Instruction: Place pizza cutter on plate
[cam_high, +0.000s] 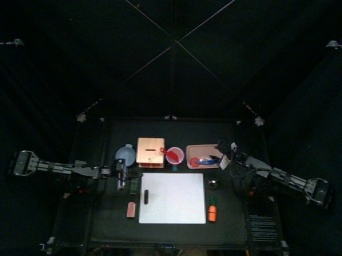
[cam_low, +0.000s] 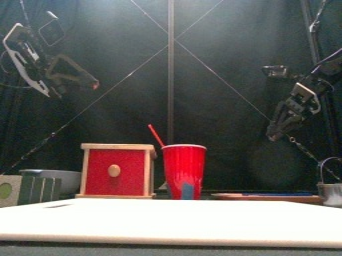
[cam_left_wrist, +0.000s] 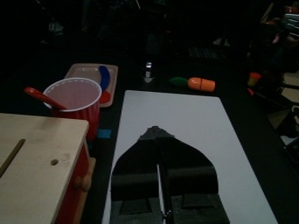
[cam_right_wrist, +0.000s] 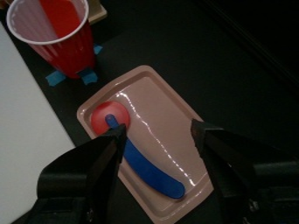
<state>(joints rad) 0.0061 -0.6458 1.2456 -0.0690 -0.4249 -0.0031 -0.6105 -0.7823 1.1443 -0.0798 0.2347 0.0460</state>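
Right hand spread wide above plate holding pizza cutter

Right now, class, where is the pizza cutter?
The pizza cutter lies inside the pink plate, beside the red cup, on the table's right in the top view, under the open right gripper.

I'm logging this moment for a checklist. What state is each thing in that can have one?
Pizza cutter: lying flat in the plate, not held.
Plate: flat on the table, holding the cutter.
Red cup: upright, something red sticking out of it.
Right end effector: open, above the plate.
Left end effector: shut, holding nothing.
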